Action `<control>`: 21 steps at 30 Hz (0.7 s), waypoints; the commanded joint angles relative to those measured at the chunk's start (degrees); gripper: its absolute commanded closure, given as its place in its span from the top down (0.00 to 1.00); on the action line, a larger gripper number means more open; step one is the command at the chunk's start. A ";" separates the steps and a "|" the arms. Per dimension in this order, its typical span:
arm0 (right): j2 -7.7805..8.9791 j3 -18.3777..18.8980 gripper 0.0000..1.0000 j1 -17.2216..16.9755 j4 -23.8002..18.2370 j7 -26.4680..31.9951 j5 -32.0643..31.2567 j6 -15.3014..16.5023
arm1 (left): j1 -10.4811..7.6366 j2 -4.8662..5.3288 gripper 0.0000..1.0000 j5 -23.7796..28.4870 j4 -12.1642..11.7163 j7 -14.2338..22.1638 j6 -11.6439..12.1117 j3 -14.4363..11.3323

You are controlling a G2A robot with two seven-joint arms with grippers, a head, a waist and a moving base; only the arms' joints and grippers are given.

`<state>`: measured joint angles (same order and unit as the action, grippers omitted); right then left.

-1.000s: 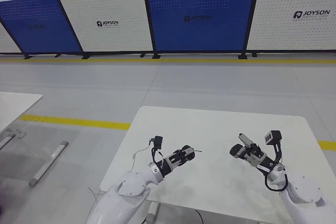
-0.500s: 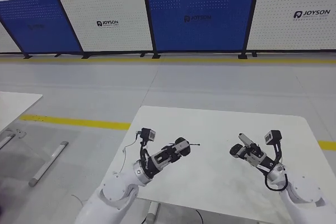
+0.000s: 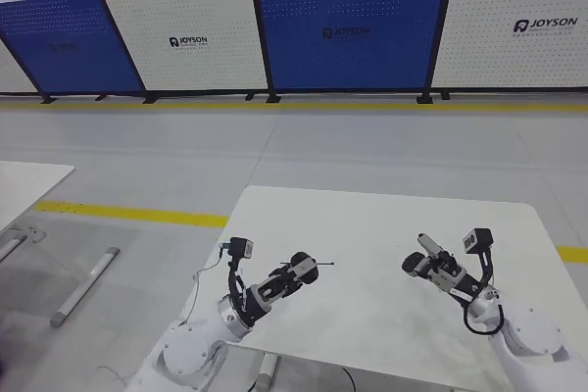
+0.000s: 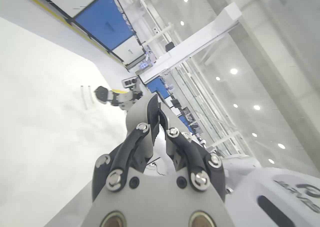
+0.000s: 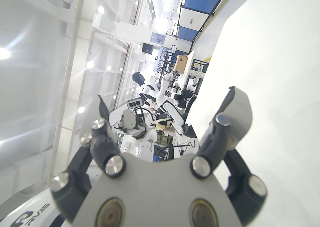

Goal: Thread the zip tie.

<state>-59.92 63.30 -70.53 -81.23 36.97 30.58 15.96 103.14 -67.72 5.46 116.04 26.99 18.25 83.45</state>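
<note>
Left gripper is closed on the thin zip tie, right gripper open and empty; the tie may twist in so small a hold

Shows a thin dark zip tie pinched in the left gripper, jutting out over the table.

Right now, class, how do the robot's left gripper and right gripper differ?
The left gripper is shut, pinching a thin dark zip tie; the right gripper is open and holds nothing. The left gripper sits near the table's left edge; the right gripper is over its right side. Both hover above the same white table.
</note>
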 commanded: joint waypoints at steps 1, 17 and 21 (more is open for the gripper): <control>0.00 0.00 1.00 0.00 0.00 0.00 0.00 0.00 | -1.46 -0.05 0.00 -3.49 -1.37 -1.05 -2.33 -1.51; 0.00 0.00 1.00 0.00 0.00 0.00 0.00 0.00 | -15.27 -1.69 0.00 -14.50 -20.08 -8.95 -10.64 -15.26; 0.00 0.00 1.00 0.00 0.00 0.00 0.00 0.00 | -15.27 -1.69 0.00 -14.50 -20.08 -8.95 -10.64 -15.26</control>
<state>-59.92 63.30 -70.53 -81.23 36.97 30.58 15.96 87.84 -69.41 -9.09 95.91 17.98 7.58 68.14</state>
